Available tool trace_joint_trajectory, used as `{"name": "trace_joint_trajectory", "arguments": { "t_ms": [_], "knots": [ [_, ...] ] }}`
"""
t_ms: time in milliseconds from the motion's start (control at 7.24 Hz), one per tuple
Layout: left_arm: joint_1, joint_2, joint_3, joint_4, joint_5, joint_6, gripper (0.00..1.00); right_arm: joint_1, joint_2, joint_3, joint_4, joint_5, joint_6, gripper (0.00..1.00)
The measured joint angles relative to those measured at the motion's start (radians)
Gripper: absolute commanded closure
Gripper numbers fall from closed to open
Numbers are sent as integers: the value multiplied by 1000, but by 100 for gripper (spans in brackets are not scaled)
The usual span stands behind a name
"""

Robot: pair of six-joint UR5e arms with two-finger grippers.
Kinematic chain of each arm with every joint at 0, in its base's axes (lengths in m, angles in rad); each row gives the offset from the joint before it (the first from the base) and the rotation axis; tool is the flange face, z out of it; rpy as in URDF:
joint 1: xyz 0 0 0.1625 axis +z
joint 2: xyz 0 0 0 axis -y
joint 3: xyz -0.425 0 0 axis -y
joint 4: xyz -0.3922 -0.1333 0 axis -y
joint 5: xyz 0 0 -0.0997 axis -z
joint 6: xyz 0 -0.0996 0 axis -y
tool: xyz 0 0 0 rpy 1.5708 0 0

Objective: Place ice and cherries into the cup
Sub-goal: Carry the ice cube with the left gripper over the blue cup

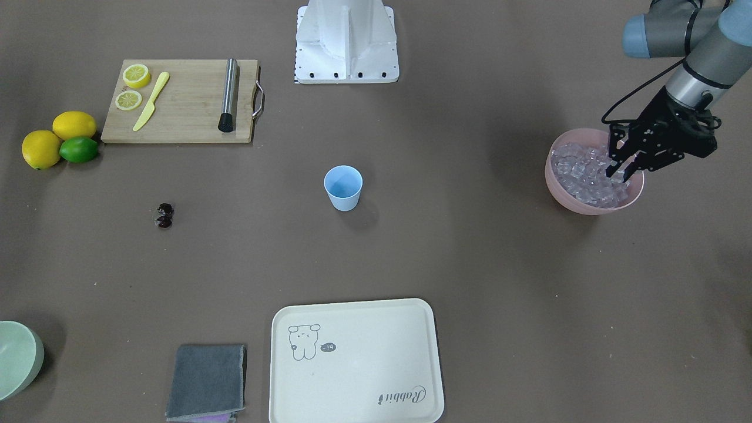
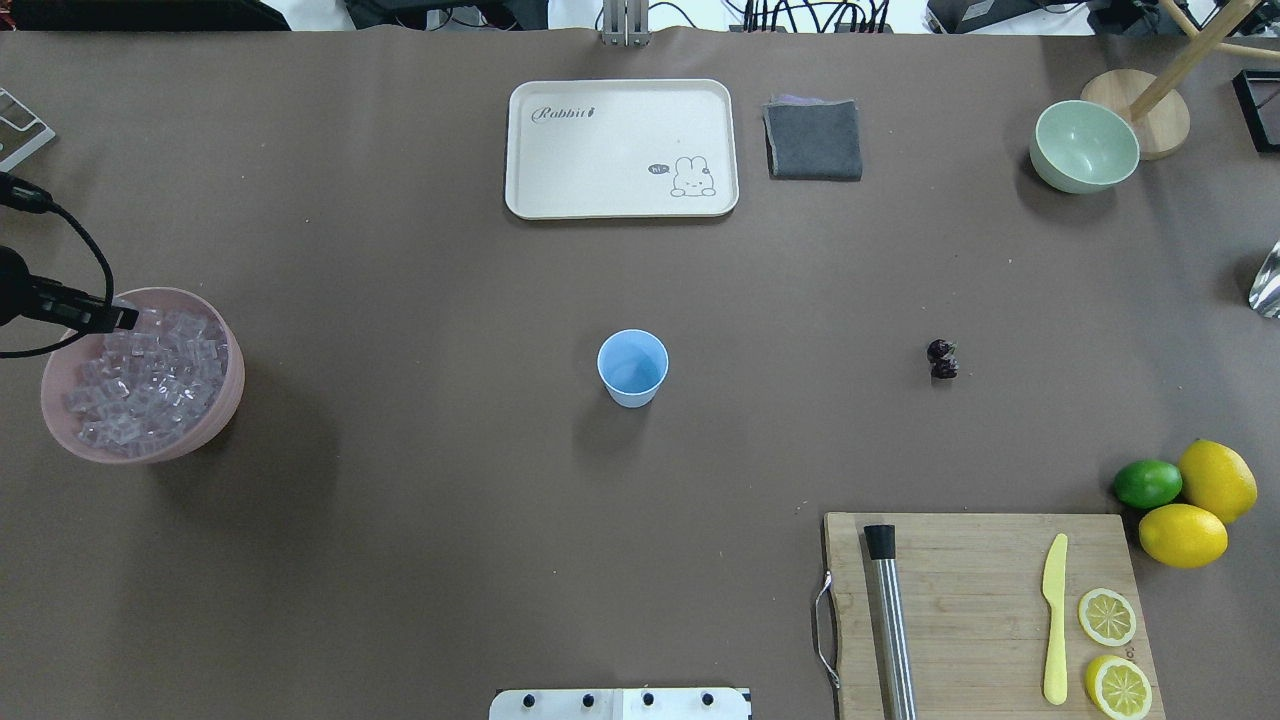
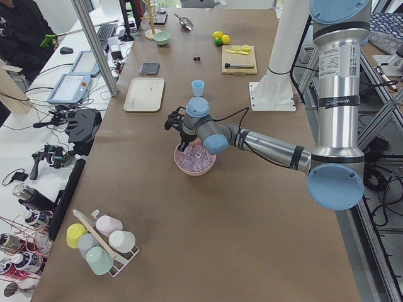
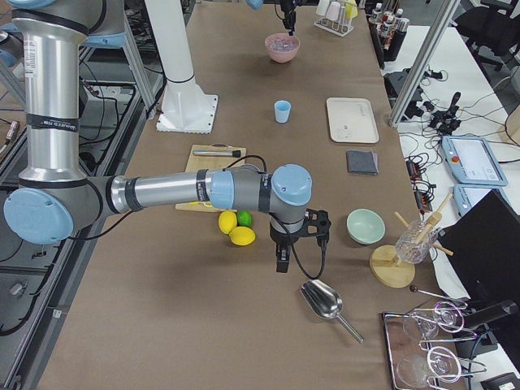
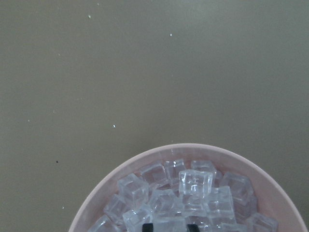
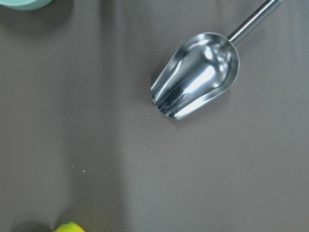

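The light blue cup (image 1: 343, 187) stands upright and empty at the table's middle, also in the overhead view (image 2: 632, 366). The cherries (image 1: 164, 215), a dark joined pair, lie on the table well to the cup's side. The ice (image 1: 587, 176) fills a pink bowl (image 1: 558, 191). My left gripper (image 1: 620, 174) is closed on ice, tips lifted above the ice pile, and the left wrist view shows cubes (image 5: 193, 183) just ahead of the fingertips (image 5: 147, 226). My right gripper (image 4: 281, 264) hangs over bare table near the lemons; it is open.
A cutting board (image 1: 182, 100) holds lemon slices, a yellow knife and a metal muddler. Two lemons and a lime (image 1: 59, 141) lie beside it. A cream tray (image 1: 355, 361), a grey cloth (image 1: 205, 382) and a pale green bowl (image 1: 17, 358) sit along the far side. A metal scoop (image 6: 198, 72) lies under the right wrist.
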Motion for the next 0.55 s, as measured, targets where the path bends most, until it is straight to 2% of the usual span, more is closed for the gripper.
{"name": "trace_joint_trajectory", "arguments": {
  "t_ms": [138,276,552],
  "knots": [
    [-11,-58,-18,4,-20,-65,100,0,0,0,0,3,0,0],
    [2,-159,-23,16,-37,-174,100,0,0,0,0,7,-1,0],
    [126,-370,-5,42,-23,-404,100,0,0,0,1,9,-1,0]
  ]
}}
